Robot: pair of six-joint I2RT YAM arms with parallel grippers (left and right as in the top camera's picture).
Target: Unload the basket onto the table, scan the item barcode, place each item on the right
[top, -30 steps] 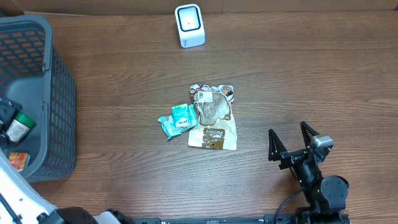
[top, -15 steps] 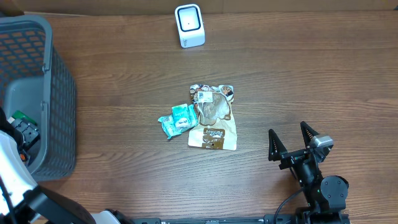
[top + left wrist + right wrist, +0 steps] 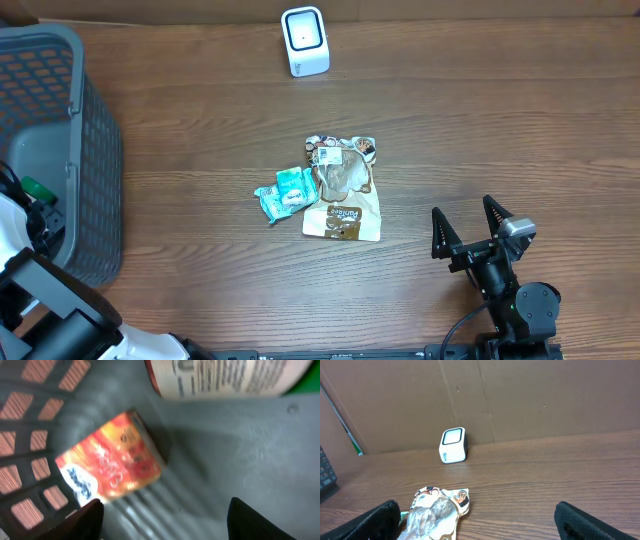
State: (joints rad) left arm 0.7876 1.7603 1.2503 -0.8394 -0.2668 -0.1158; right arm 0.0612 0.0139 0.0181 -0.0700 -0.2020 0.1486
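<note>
Overhead: left hand (image 3: 45,220) is down inside the grey basket (image 3: 95,150), green-topped bottle (image 3: 33,187) just beyond it. The right hand (image 3: 463,208) is spread wide and empty above the tabletop (image 3: 200,280), with the brown pouch (image 3: 343,190) and teal packet (image 3: 287,190) ahead to its left and the white scanner (image 3: 305,40) far ahead. Left wrist: fingers (image 3: 90,517) stand apart, gripping nothing, and the orange box (image 3: 112,460) lies on the basket floor just ahead of the left finger. Right wrist: wide fingers (image 3: 380,517) frame the scanner far ahead, pouch nearer and left.
</note>
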